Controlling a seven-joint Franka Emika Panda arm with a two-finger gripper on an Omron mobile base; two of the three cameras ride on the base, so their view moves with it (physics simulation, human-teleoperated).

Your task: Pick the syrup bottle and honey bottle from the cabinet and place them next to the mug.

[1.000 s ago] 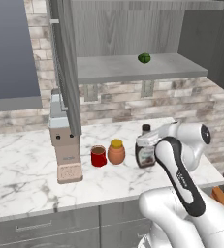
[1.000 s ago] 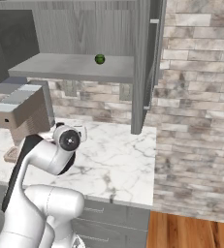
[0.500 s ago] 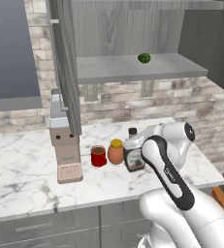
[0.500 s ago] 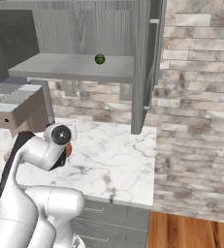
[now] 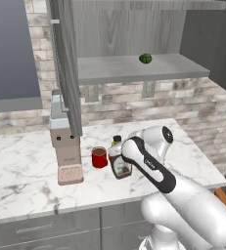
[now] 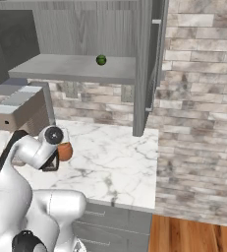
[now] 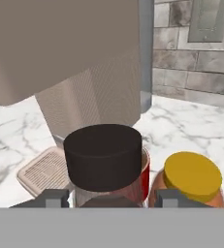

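Observation:
My gripper [image 7: 112, 199] is shut on the syrup bottle [image 7: 103, 156], whose black cap sits between the two fingertips. In the left base view the dark bottle [image 5: 121, 167] hangs low over the marble counter, just right of the red mug [image 5: 99, 157]. The mug's rim [image 7: 145, 175] peeks out behind the cap. The honey bottle [image 7: 193, 178], orange-brown with a yellow lid, stands on the counter right beside both, and its orange side [image 6: 65, 151] shows by my hand. The grey cabinet shelf [image 5: 134, 69] is above, its door [image 5: 65, 58] open.
A beige coffee machine [image 5: 65, 146] stands just left of the mug, and its drip grille [image 7: 43, 170] is close to the bottle. A small green fruit [image 5: 145, 58] lies on the cabinet shelf. The counter's front edge [image 5: 85, 202] is near.
The arm has swung left over the counter with the syrup bottle in its grip, bringing it from the right of the honey bottle to just beside the mug.

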